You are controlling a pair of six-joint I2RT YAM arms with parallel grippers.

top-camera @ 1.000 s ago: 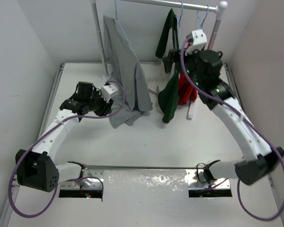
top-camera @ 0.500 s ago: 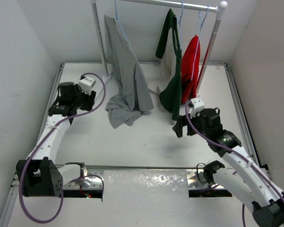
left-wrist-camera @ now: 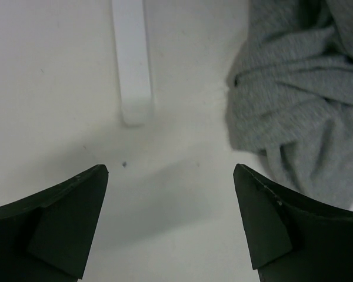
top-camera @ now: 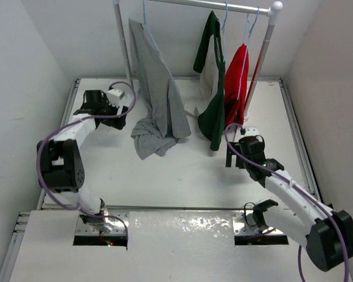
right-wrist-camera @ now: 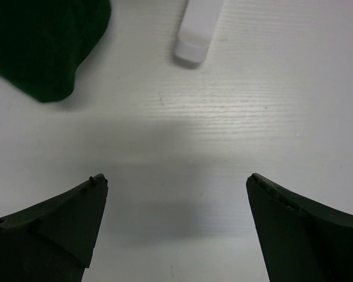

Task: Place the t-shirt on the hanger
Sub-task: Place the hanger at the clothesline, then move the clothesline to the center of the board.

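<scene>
The dark green t-shirt (top-camera: 212, 88) with its white panel hangs from the rail on the pale-blue hanger, of which only the hook (top-camera: 225, 13) shows. The shirt's hem shows at the top left of the right wrist view (right-wrist-camera: 41, 47). My right gripper (top-camera: 230, 160) is open and empty, low over the table in front of the shirt and apart from it. My left gripper (top-camera: 120, 117) is open and empty over the table at the far left, beside the grey garment (top-camera: 156, 94).
A red garment (top-camera: 238, 76) hangs right of the t-shirt. The rack's rail (top-camera: 200, 4), posts and white feet (right-wrist-camera: 197, 29) (left-wrist-camera: 132, 64) stand at the back. The grey garment's bunched end (left-wrist-camera: 294, 106) lies on the table.
My right arm has come down from the rail to the table in front of the shirt. My left arm has drawn back to the far left. The shirt hangs free.
</scene>
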